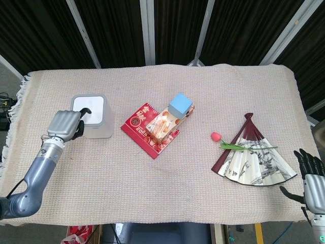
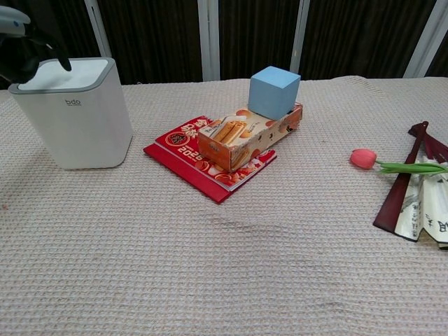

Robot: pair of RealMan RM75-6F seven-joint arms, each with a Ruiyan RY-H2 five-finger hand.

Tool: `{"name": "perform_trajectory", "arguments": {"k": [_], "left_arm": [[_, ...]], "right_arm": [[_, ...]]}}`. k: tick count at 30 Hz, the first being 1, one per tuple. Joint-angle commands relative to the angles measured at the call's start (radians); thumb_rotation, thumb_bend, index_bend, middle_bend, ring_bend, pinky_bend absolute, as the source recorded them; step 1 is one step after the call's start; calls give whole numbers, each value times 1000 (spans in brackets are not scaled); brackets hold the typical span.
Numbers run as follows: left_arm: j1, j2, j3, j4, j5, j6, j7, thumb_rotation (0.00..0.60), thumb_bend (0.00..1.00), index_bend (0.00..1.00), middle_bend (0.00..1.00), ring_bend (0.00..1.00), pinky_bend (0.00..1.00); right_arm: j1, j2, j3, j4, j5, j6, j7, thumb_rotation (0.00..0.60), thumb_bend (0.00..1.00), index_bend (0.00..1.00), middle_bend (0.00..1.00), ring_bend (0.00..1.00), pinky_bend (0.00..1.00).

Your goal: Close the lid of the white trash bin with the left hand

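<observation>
Presently the white trash bin (image 1: 92,116) stands upright at the far left of the cloth-covered table (image 1: 167,198), and its lid (image 2: 64,73) lies flat and flush within the grey rim, so the closing appears complete or very nearly so. The left hand (image 1: 65,125) sits immediately beside the bin on its outer side, the bin lying just inboard of it. Its fingers are curled inward with nothing visibly held; one dark fingertip (image 2: 61,61) reaches over the rim to above the lid's middle, and contact looks likely though the chest view does not settle it. The left hand is by far the nearer of the two. Any remaining move is judged to be a short downward press or a lift clear. The right hand (image 1: 313,180) rests well away from the bin at the opposite table edge, fingers spread, holding nothing. To the right of the bin lie a red booklet (image 1: 144,129), then a fan (image 1: 251,155)
</observation>
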Motion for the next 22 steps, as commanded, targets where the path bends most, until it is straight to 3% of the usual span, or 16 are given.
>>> {"name": "perform_trajectory", "arguments": {"k": [1,4,6,8,10,12,15,18,22], "left_arm": [[69,69,-43,-73,117,104,-94,600,687,172,907,865,972],[129,92,-22,-105,207,153,-141,600,539,65,639,650,821],[166,97,-4,-114,264,187,-165,600,447,19,409,462,652],[219,96,27,-119,337,235,-190,600,373,0,146,220,416],[284,86,66,-119,416,294,-226,600,326,0,28,70,259],[345,72,104,-110,481,341,-270,600,269,0,0,0,117],[441,43,170,-62,597,413,-340,600,166,0,0,0,10],[530,10,236,20,711,485,-372,600,106,0,0,0,0],[609,-26,284,114,802,549,-394,600,89,0,0,0,0]], "right_arm": [[-1,-1,0,3,-4,5,-5,600,194,0,0,0,0],[-2,0,0,6,-5,7,-6,600,194,0,0,0,0],[-2,0,-1,8,-6,8,-9,600,194,0,0,0,0],[-3,1,-1,11,-9,11,-11,600,194,0,0,0,0],[-5,2,-2,13,-11,14,-17,600,195,0,0,0,0],[-6,4,-3,16,-11,15,-28,600,195,0,0,0,0],[-8,7,-3,16,-9,19,-42,600,194,0,0,0,0],[-10,6,1,20,-13,32,-56,600,194,0,0,0,0],[-11,0,2,28,-22,44,-74,600,194,0,0,0,0]]}}
